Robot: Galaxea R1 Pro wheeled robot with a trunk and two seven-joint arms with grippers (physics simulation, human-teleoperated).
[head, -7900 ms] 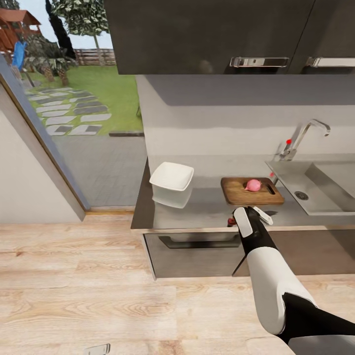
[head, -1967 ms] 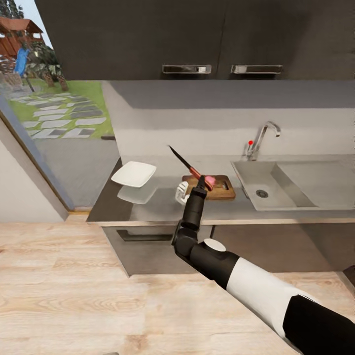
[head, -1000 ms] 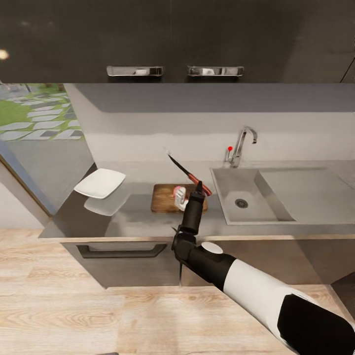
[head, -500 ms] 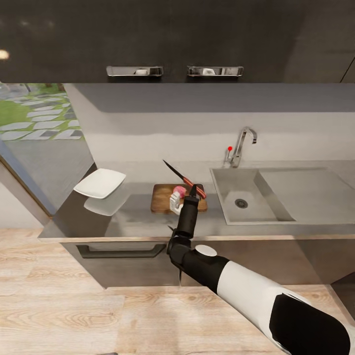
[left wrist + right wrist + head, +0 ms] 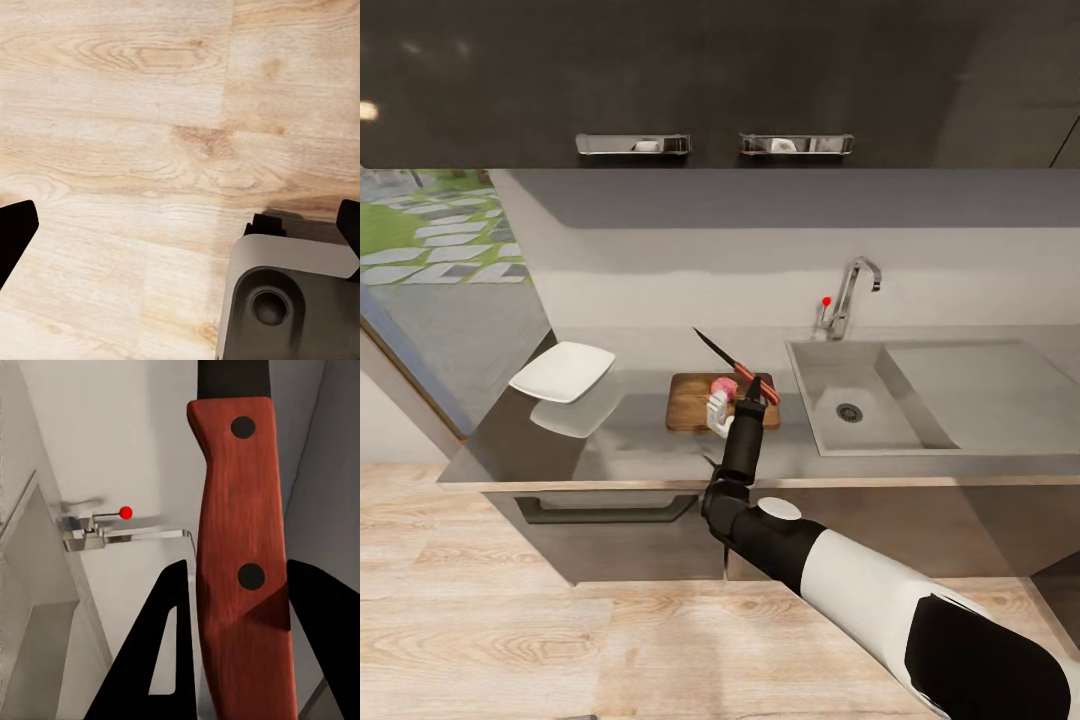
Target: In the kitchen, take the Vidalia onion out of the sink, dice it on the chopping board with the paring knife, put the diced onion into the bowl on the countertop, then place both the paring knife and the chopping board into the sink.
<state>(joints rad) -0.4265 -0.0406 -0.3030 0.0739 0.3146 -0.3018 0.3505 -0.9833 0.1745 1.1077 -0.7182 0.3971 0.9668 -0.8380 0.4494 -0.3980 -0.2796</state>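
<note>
1. The bowl (image 5: 563,371) is white and sits far to the left on the grey surface (image 5: 660,440), well apart from the board.
2. The chopping board (image 5: 690,402) lies flat on the surface, between the bowl and the sink. Its long side runs left to right.
3. The pink onion (image 5: 724,386) rests on the board, near the board's middle.
4. The paring knife (image 5: 732,364) is up in the air over the board. Its long line is tilted: the dark blade points up, to the left and toward the back wall, and the red handle is lower and to the right. In the right wrist view the handle (image 5: 241,577) has two dark dots and fills the gap between the two dark fingers.
5. The right pincer (image 5: 752,387) is clamped on the knife's red handle, just above the onion.
6. The sink (image 5: 920,400) is to the right of the board, with its tap (image 5: 847,295) and red knob at the back.
7. The left pincer (image 5: 180,225) hangs over the wooden floor (image 5: 120,112). Its two dark tips are far apart and hold nothing.
</note>
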